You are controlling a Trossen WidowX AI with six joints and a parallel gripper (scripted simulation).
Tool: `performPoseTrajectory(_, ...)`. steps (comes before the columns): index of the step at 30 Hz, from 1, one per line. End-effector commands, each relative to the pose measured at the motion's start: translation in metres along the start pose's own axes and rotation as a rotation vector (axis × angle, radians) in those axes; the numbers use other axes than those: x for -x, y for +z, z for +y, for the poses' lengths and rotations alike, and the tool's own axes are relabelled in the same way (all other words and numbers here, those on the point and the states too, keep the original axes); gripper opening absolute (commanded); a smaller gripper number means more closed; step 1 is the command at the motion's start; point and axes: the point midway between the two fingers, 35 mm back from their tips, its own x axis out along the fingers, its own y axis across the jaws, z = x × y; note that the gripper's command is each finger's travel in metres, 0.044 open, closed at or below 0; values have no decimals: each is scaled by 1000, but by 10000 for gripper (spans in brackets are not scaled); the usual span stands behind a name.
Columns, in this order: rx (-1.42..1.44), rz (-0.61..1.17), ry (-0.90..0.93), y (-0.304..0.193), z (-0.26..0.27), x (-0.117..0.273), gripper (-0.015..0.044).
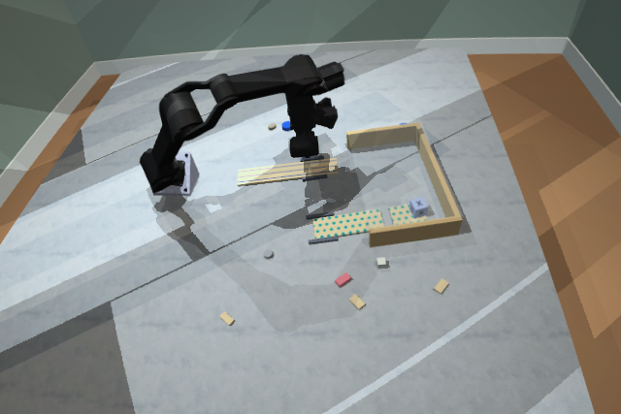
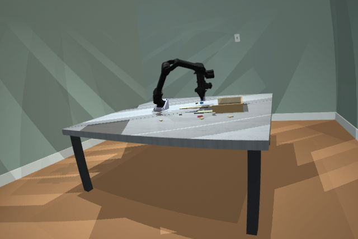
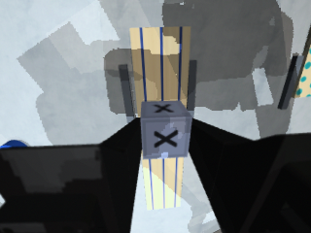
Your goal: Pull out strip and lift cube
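Note:
My gripper [image 2: 202, 99] [image 3: 161, 121] is shut on a lavender cube [image 3: 166, 130] marked with a black X. The cube is held above the striped strip [image 1: 260, 175] [image 3: 162, 73]; the top view hides it behind the gripper. The striped strip, tan with blue lines, is in one piece and lies outside the wooden walls, between two dark rails. The teal-dotted strip is in two pieces with a gap: a near piece [image 1: 347, 223] and a far piece [image 1: 397, 214]. A second lavender X cube [image 1: 418, 207] stands on the far piece.
Wooden walls [image 1: 436, 174] [image 2: 226, 108] enclose three sides, open toward the arm. Dark rails [image 1: 323, 239] flank the dotted strip. A blue disc [image 1: 286, 125] lies behind the gripper. A red block [image 1: 343, 279], a white cube [image 1: 381, 262] and several tan blocks lie in front.

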Motion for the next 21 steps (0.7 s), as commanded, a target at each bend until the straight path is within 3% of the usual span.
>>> performPoseTrajectory(1,-4,4,4,-8,-1,2,0)
performPoseTrajectory(15,-2,5,4,-47,-2,2,0)
performPoseTrajectory(21,-2,5,5,-47,-1,30,0)
